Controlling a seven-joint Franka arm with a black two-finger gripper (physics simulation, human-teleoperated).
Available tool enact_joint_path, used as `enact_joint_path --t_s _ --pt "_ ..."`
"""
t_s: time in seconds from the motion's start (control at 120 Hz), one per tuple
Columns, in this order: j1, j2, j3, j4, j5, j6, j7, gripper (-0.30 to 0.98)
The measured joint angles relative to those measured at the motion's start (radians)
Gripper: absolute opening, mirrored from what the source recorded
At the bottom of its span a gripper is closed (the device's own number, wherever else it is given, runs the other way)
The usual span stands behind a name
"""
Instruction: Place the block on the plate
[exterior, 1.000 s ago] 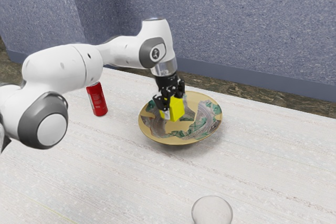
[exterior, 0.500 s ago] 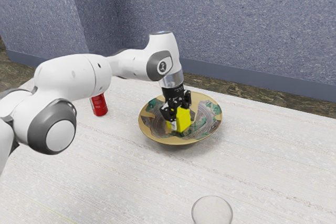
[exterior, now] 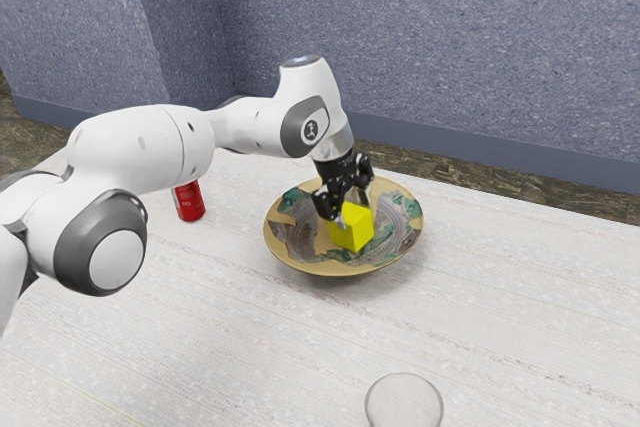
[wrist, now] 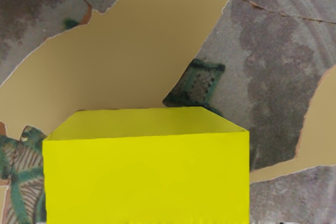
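My gripper [exterior: 352,209] is open just above the yellow block, its fingers spread around the block's upper part. The yellow block [exterior: 351,231] rests inside the wide patterned plate [exterior: 285,255], near its middle. In the wrist view the block [wrist: 147,177] is large at the lower edge, with the plate's tan and grey surface [wrist: 126,51] around it. The block's underside is hidden.
A red can [exterior: 189,202] stands on the pale table [exterior: 250,347], beside the plate toward the exterior view's left. A clear round glass [exterior: 403,402] is at the near edge. A blue-grey wall rises behind the table.
Over the last second my hand and the block have come down into the plate and shifted toward the exterior view's right. Since half a second ago the fingers have opened, letting go of the block.
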Motion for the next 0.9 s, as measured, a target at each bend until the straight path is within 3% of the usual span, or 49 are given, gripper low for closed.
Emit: enact_joint_path --t_s 0.192,0.558,0.725,0.9 --pt "0.0 -0.069 0.003 -0.024 0.001 0.012 0.006 0.63" --pt "-0.027 -0.339 0.003 -0.136 0.02 -0.081 0.04 0.68" --pt "-0.028 -0.425 0.044 -0.185 0.048 -0.163 0.218 0.68" --pt "-0.027 -0.501 0.105 -0.221 0.062 -0.229 0.576 0.68"
